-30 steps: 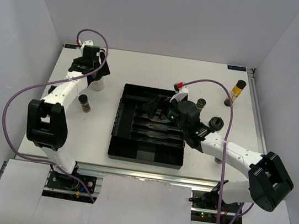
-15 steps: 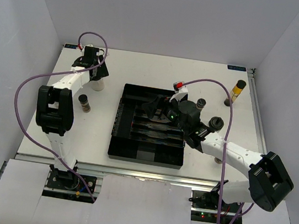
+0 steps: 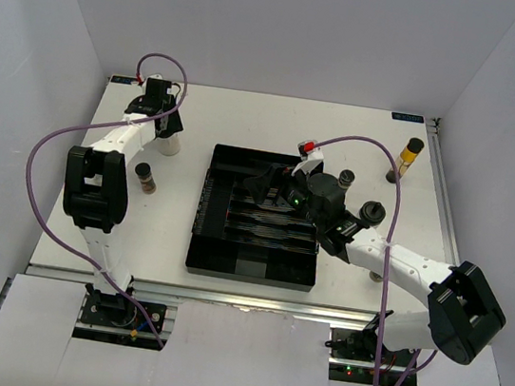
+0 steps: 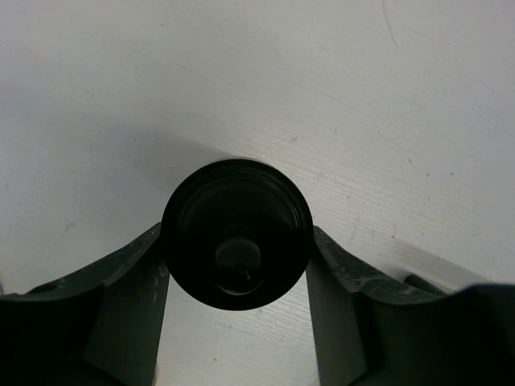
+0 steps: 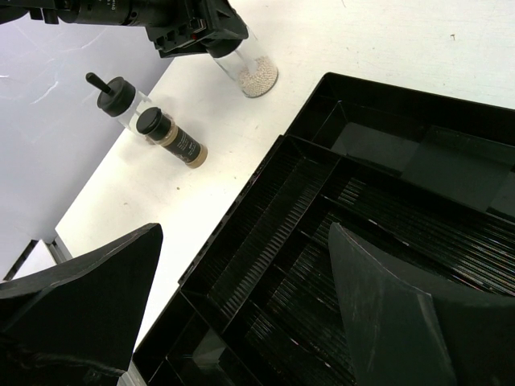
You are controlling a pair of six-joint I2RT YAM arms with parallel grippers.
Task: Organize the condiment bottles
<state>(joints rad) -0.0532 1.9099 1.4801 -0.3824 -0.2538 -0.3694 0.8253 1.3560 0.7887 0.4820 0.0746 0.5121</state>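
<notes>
Left fingers (image 4: 121, 293): pressed against both sides of the black cap (image 4: 236, 233). The left gripper (image 3: 164, 125) pinches the bead bottle (image 5: 251, 71) by its top.
Bead bottle: clear glass with white beads in the bottom, upright at the far left of the table (image 3: 249, 115), well apart from the tray (image 3: 228, 268). Base is on or just above the table; cannot tell which.
Right gripper (image 5: 245, 233): jaws spread wide, holding nothing, hovering over the tray's middle slots.
Tray: black, divided into long ribbed slots and smaller end compartments. Every compartment in view is empty.
Left group: knob bottle (image 5: 121, 98) and tan bottle (image 5: 173, 138) stand just beside each other, near the bead bottle.
Right group: black-cap bottle (image 3: 346, 179) and second knob bottle (image 3: 370, 212) stand near the tray's right side. Yellow bottle (image 3: 410, 155) stands alone toward the far-right corner.
Progress: judged early, as no bottle is stowed.
Risk, slip: the grip is on a round, smooth cap only. A quick lift or swing could let the bottle twist out and drop.
Risk, collision: the right gripper occupies the space above the tray. Carrying the bead bottle there could bring the arms into contact.
Risk, knock: the left group stands close by. A low carry could topple it.
Risk, placement: an upright bottle may tip on the ribbed slot floor if released off-centre.
</notes>
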